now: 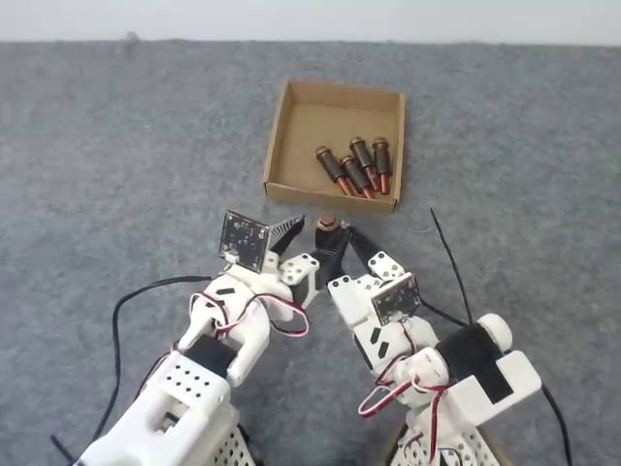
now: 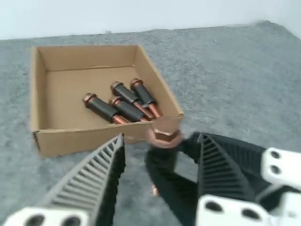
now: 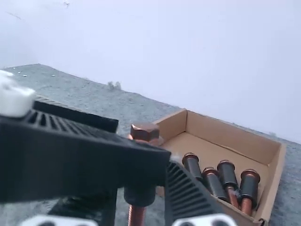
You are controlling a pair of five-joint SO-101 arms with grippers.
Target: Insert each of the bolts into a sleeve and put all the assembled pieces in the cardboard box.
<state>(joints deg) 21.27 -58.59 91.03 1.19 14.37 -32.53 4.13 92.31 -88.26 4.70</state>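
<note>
A copper bolt [image 1: 328,225] stands upright in a black sleeve [image 2: 162,165], just in front of the cardboard box [image 1: 281,136]. My right gripper [image 1: 337,245] is shut on this sleeved bolt. In the right wrist view the bolt head [image 3: 145,133] sticks up above the black fingers [image 3: 183,188], and the threaded tip [image 3: 136,214] hangs below. My left gripper [image 2: 160,139] is open, its ribbed fingers [image 2: 101,174] spread wide to either side of the held piece. Several sleeved bolts [image 1: 354,167] lie in the box.
The box's near wall [image 2: 84,134] is close behind the held bolt. Grey carpet [image 1: 116,175] covers the table all round. Black cables [image 1: 451,262] trail beside both arms.
</note>
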